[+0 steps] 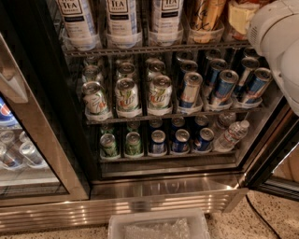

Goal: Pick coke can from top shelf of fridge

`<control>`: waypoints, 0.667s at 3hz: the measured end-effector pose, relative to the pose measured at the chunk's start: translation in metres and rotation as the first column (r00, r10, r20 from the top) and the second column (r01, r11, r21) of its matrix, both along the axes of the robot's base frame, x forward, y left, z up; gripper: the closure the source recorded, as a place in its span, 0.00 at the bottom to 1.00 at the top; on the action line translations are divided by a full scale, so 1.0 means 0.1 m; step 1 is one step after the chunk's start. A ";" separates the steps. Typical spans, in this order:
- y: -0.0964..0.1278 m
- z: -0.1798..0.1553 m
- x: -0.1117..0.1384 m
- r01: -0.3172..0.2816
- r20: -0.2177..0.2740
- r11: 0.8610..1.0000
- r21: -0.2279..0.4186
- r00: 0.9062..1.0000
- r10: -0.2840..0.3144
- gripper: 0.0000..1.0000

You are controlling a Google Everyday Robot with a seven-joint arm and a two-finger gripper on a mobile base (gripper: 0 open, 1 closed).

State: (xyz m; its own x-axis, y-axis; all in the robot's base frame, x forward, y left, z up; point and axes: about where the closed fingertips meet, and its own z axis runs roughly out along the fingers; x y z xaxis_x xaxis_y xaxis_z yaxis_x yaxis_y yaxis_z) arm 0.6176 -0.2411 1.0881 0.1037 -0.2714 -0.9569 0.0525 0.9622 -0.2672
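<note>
The fridge (154, 186) stands open, with a black interior and a ribbed steel base. The top shelf (140, 48), a grey wire rack with clear cup holders, holds tall tea bottles (121, 18) and a gold-tan can (205, 14). The coke can does not show; no red can is in view. My gripper is at the top edge, towards the right. The white arm housing (278, 42) shows at the upper right, in front of the shelf's right end, and it hides what stands there.
The middle rack holds green-silver cans (127, 95) and blue cans (224, 86). The lower rack holds small cans and a lying water bottle (231, 135). A neighbouring glass-door unit (18, 154) is at the left. A clear plastic bin (159, 226) sits on the floor in front. The open door's edge (280, 172) is at the right.
</note>
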 end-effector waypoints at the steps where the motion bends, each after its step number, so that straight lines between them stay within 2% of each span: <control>1: 0.00 -0.03 0.02 -0.005 -0.004 1.000 0.025 1.000 0.005 0.58; 2: 0.00 -0.02 0.02 -0.005 -0.004 1.000 0.025 1.000 0.005 0.81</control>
State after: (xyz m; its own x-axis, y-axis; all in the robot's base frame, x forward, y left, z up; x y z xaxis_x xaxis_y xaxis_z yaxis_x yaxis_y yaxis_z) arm 0.6193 -0.2412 1.0856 0.1008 -0.2468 -0.9638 0.0463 0.9689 -0.2433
